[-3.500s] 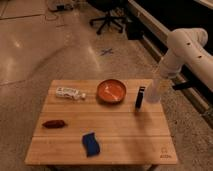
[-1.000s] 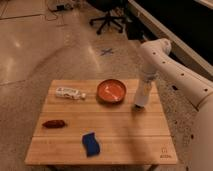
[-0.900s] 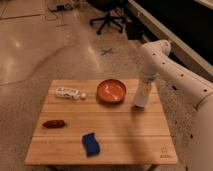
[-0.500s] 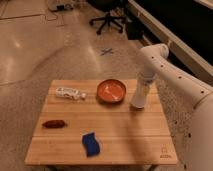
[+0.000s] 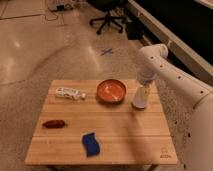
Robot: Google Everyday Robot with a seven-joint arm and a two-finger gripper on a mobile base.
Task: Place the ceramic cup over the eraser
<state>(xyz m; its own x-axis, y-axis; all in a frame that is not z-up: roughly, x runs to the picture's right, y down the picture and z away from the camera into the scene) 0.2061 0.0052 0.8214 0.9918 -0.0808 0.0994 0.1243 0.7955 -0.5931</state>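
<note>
Wooden slats are making up the low table (image 5: 125, 137), which is standing on a pale speckled floor. The white arm (image 5: 170, 75) is reaching in from the right, and the gripper (image 5: 143, 93) is hanging over the table's back right part, right at a black object (image 5: 139, 99). The black object is sitting on the tabletop there, just to the right of the orange bowl (image 5: 111, 91). Whether the claw is gripping the black object or merely standing over it cannot be told. Something pale is lying inside the bowl. A white bottle (image 5: 69, 93) is lying near the back left edge, a reddish-brown object (image 5: 54, 123) is resting at the left side, and a blue wavy-edged piece (image 5: 90, 143) is lying near the front edge, all well apart from the black object. An office chair (image 5: 109, 15) is standing on the floor behind the table.
</note>
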